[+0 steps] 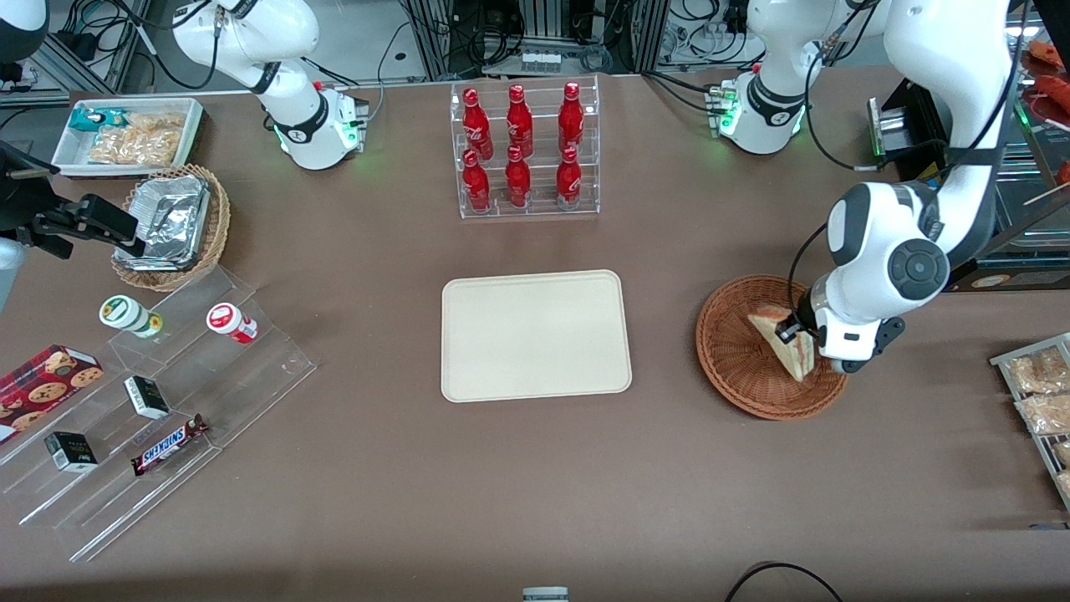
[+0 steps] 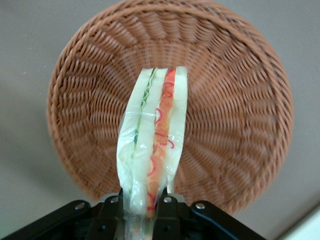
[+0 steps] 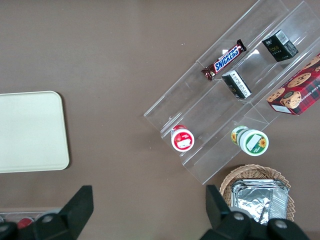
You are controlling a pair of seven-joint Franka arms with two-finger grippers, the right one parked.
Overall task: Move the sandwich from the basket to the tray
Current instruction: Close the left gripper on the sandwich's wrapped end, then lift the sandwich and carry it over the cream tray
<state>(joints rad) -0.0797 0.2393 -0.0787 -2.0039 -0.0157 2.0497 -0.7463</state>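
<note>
- The sandwich is pinched at one end between the jaws, raised above the basket.
- The gripper, closed on it, hangs over the basket.
- The tray lies well apart from the jaws, toward the parked arm.

Bare table lies between the hand over the basket and the tray.

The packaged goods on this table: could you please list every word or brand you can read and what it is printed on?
"SNICKERS": on the brown candy bar lying on the clear stepped display.
Red bottles: white script, too small to read.
Small black boxes, cookie box, two round-lidded cups: print unreadable.
Sandwich, held in the gripper over the basket: no text visible.
</note>
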